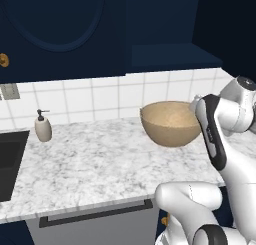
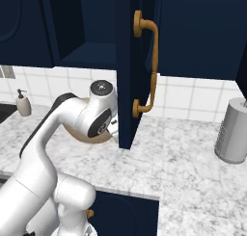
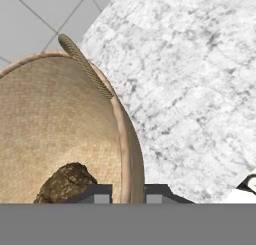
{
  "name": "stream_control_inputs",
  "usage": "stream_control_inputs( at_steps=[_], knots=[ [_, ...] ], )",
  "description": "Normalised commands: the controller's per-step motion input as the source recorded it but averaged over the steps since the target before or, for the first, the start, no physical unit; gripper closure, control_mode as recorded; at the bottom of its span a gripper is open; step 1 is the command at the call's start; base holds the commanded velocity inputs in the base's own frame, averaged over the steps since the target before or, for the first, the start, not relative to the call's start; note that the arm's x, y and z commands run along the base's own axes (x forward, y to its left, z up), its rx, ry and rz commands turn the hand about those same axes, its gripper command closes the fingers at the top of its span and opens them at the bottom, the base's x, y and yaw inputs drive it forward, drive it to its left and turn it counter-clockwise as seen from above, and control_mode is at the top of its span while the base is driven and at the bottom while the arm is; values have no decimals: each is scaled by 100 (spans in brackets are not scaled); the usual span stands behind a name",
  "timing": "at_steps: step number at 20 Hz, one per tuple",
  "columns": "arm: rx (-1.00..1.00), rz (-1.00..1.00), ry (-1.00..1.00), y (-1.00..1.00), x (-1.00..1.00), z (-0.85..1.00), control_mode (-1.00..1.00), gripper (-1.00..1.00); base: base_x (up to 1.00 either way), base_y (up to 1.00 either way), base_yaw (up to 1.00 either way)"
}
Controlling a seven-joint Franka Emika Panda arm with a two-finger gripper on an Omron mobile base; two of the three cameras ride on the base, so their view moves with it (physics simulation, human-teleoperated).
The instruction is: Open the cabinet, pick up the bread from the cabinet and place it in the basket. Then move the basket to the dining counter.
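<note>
The gripper (image 3: 127, 193) is closed on the rim of the basket (image 3: 60, 134): in the hand view one dark finger tip stands inside the wall and the other outside, with the thin woven rim pinched between them. The basket is round, tan and deep, and it has a small rope loop (image 3: 86, 66) on its rim, on the side far from the gripper. The bread (image 3: 66, 183), a dark-brown lumpy roll, lies inside the basket on its bottom, just beside the inner finger tip.

The basket (image 1: 167, 124) stands on the white-grey marble counter (image 1: 100, 161), near the tiled wall (image 1: 105, 96) behind it. The white arm (image 1: 215, 129) reaches to the right side of the basket and hides a part of its rim. Above the basket the cabinet (image 2: 82, 32) is open, and its navy door (image 2: 128, 71) with the long curved brass handle (image 2: 149, 66) swings out over the counter, to the right of the basket. Well to the left of the basket a small soap dispenser (image 1: 43, 126) stands beside a black sink (image 1: 10, 161). Far to the right of the basket a grey cylinder container (image 2: 234, 131) stands on the counter.
</note>
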Motion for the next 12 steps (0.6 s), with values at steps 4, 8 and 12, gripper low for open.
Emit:
stream_control_inputs(
  at_steps=[4,8,12],
  knots=[
    [0,-3,0,0,-24,28,-100,100,0,0,0],
    [0,0,-1,0,-8,32,-100,100,0,0,0],
    [0,0,0,3,-4,10,-100,100,0,0,0]
  ],
)
